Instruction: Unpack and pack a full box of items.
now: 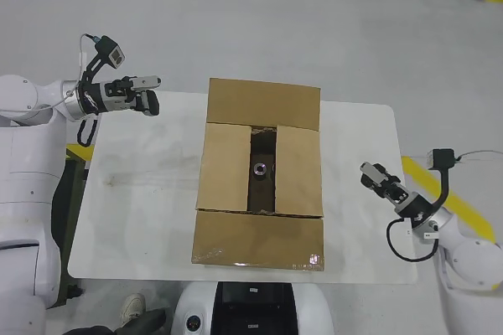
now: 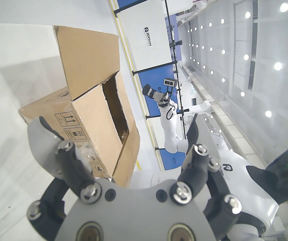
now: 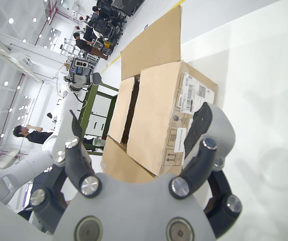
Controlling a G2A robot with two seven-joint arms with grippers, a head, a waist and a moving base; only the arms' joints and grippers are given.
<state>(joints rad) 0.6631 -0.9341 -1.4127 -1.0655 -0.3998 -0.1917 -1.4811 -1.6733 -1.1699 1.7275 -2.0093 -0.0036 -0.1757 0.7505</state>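
As seen from above: cardboard box in the middle of the white table, outer flaps folded out, inner flaps parted over a narrow gap with a round item down inside. Left gripper over the table's far left corner, right gripper over its right side, both well apart from the box. From the left wrist: fingers spread wide, grips nothing, touches nothing; box beyond, standing on the table, right gripper farther off past it. From the right wrist: fingers spread just as wide, holds nothing; box ahead, labelled side facing the camera.
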